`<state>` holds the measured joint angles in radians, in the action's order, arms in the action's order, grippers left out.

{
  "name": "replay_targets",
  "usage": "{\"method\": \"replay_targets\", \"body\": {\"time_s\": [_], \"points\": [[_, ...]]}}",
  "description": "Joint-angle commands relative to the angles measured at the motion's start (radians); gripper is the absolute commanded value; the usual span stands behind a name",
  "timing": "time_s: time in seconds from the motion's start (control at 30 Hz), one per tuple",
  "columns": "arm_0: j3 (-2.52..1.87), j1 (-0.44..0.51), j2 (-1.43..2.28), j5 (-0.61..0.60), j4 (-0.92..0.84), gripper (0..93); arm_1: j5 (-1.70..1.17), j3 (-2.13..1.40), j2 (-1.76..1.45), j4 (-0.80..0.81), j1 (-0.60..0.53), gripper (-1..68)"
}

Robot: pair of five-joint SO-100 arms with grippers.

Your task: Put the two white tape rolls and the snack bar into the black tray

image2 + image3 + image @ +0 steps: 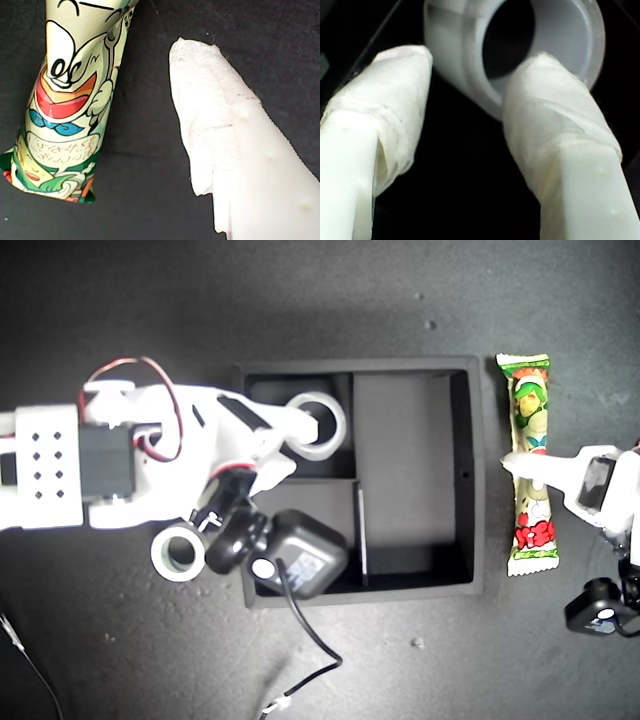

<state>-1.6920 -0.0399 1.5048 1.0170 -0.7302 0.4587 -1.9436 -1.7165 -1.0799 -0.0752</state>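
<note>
The black tray lies in the middle of the exterior view. The larger white tape roll is over the tray's small compartment at the upper left in that view. My second gripper is shut on the roll's wall, one finger in the hole. The smaller tape roll lies on the table just left of the tray in the exterior view. The snack bar lies right of the tray. My first gripper stands open over it, with one finger showing beside the wrapper.
A black wrist camera with its cable hangs over the tray's other small compartment. The long compartment holds nothing. Another black camera sits at the exterior view's right edge. The table is dark and matte.
</note>
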Motion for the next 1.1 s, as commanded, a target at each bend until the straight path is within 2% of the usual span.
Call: {"method": "replay_targets", "body": {"time_s": [0.0, 0.13, 0.2, 0.23, 0.3, 0.33, 0.43, 0.5, 0.63, 0.83, 0.87, 0.93, 1.07], "points": [[0.097, -0.009, 0.009, 0.005, -0.061, 13.1, -0.003, -0.006, 0.000, 0.029, 0.009, 28.3], [0.192, -0.002, 0.097, 0.005, -0.216, 12.1, -0.006, -0.026, 0.038, 0.087, 0.034, 25.6], [0.232, 0.018, 0.184, 0.041, -0.321, 10.8, -0.012, 0.000, 0.091, 0.103, 0.048, 21.9], [0.244, 0.034, 0.230, 0.067, -0.373, 10.2, -0.012, 0.021, 0.118, 0.103, 0.057, 18.1], [0.233, 0.074, 0.325, 0.127, -0.454, 9.3, -0.008, 0.051, 0.149, 0.103, 0.074, 4.2], [0.206, 0.100, 0.374, 0.158, -0.482, 9.1, -0.002, 0.055, 0.149, 0.104, 0.083, -0.1], [0.035, 0.198, 0.508, 0.264, -0.489, 9.0, 0.048, 0.118, 0.133, 0.029, 0.087, -0.2], [-0.087, 0.275, 0.565, 0.339, -0.482, 9.1, 0.114, 0.229, 0.133, -0.101, 0.078, -0.2], [-0.305, 0.416, 0.588, 0.454, -0.353, 9.1, 0.394, 0.491, 0.132, -0.382, 0.095, -0.3], [-0.512, 0.494, 0.558, 0.566, -0.190, 9.5, 0.934, 0.712, 0.127, -0.499, 0.075, -0.4], [-0.535, 0.500, 0.558, 0.571, -0.156, 9.5, 1.002, 0.727, 0.121, -0.474, 0.066, -0.4], [-0.551, 0.506, 0.546, 0.569, -0.114, 9.5, 1.091, 0.680, 0.086, -0.316, 0.055, -0.4], [-0.532, 0.500, 0.489, 0.545, -0.058, 9.4, 1.169, 0.344, -0.080, 0.210, 0.066, -0.5]]}}
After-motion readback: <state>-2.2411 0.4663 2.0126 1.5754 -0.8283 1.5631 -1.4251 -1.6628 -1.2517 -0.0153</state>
